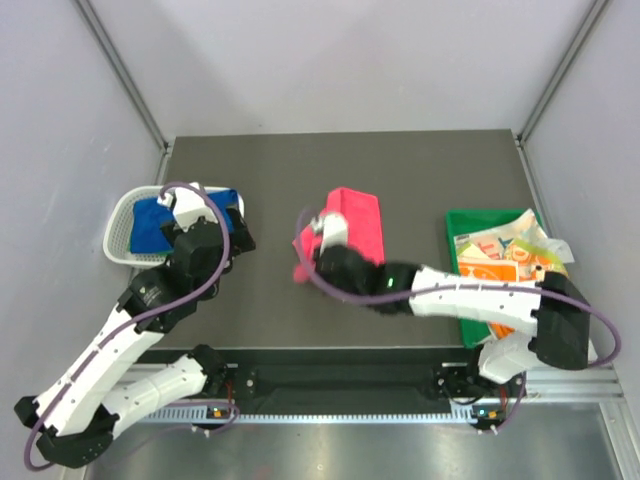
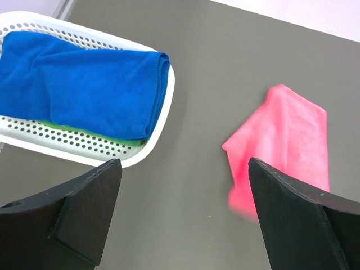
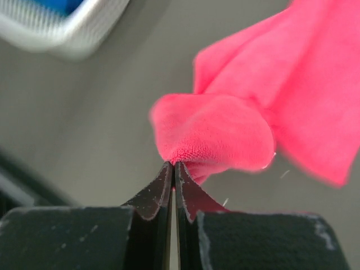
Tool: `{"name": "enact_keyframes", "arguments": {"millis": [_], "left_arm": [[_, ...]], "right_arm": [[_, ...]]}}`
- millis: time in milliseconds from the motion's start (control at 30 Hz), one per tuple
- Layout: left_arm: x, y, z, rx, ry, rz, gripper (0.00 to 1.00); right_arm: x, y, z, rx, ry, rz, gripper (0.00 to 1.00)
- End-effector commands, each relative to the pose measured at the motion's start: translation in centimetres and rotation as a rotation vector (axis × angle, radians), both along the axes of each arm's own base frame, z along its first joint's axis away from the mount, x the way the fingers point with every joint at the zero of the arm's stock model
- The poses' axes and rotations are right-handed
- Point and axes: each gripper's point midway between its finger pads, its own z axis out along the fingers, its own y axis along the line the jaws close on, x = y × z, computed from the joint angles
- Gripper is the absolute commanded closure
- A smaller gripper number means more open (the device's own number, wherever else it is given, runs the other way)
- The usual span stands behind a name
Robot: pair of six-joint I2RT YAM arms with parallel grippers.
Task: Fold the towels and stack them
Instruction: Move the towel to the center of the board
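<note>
On counter (image 1: 270,170) centre: pink towel (image 1: 360,222), judged soft, light, limp | right fingers (image 3: 151,198) closed tight, pinching its near corner | left fingers (image 2: 84,208) spread wide, empty | best gripped at corners.

One pink towel (image 1: 362,218) — one basket (image 1: 117,233), one tray (image 1: 452,236).

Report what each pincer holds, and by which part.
The right pincer is shut on the pink towel, pinching a bunched fold at its edge. The left pincer is open and holds nothing.
</note>
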Motion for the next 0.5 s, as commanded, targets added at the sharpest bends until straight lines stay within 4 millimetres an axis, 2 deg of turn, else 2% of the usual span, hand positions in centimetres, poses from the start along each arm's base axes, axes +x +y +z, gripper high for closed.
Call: {"name": "enact_keyframes", "arguments": {"millis": [0,33,67,100,133,167,200,233,267,300,333,400,433,467], "left_arm": [[1.0,0.0,1.5,0.011,-0.03,0.026,0.01],[1.7,-1.1,0.6,0.023,0.005,0.001,0.01],[2.2,-1.8,0.3,0.018,0.017,-0.016,0.01],[2.7,-2.2,-0.1,0.017,0.028,-0.021,0.01],[3.5,-3.5,-1.2,0.017,0.068,-0.059,0.01],[4.2,-4.3,-1.4,-0.005,0.071,-0.08,0.01],[5.4,-4.6,-2.5,-0.011,0.109,-0.082,0.01],[6.2,-5.7,-3.0,-0.066,0.133,-0.139,0.02],[6.4,-6.7,-3.8,-0.076,0.167,-0.173,0.02],[7.4,-7.0,-4.2,-0.104,0.177,-0.187,0.03],[8.4,-7.9,-5.6,-0.102,0.22,-0.209,0.04],[9.3,-9.9,-6.6,-0.11,0.256,-0.281,0.05],[10.1,-10.9,-8.7,-0.096,0.319,-0.3,0.05],[10.3,-12.3,-8.9,-0.119,0.344,-0.356,0.06]], "right_arm": [[-7.8,3.5,2.2,0.19,0.004,0.146,1.0],[-9.6,3.9,1.6,0.188,0.024,0.17,1.0],[-13.3,4.8,1.0,0.174,0.03,0.241,1.0],[-14.9,5.1,0.5,0.161,0.037,0.272,1.0],[-16.3,5.0,-0.2,0.134,0.053,0.288,1.0],[-18.9,5.4,-0.8,0.111,0.062,0.348,1.0],[-20.1,5.7,-0.6,0.108,0.068,0.379,1.0],[-22.2,5.9,-0.8,0.081,0.081,0.438,1.0],[-23.3,5.9,-1.2,0.062,0.081,0.471,1.0],[-24.1,6.2,-0.5,0.063,0.072,0.5,1.0],[-25.3,6.1,-0.4,0.051,0.058,0.534,1.0],[-25.1,5.4,-0.8,0.014,0.057,0.516,1.0],[-24.5,4.9,-0.6,0.017,0.05,0.491,0.99],[-23.5,3.9,-1.0,-0.016,0.03,0.447,0.95]]}}
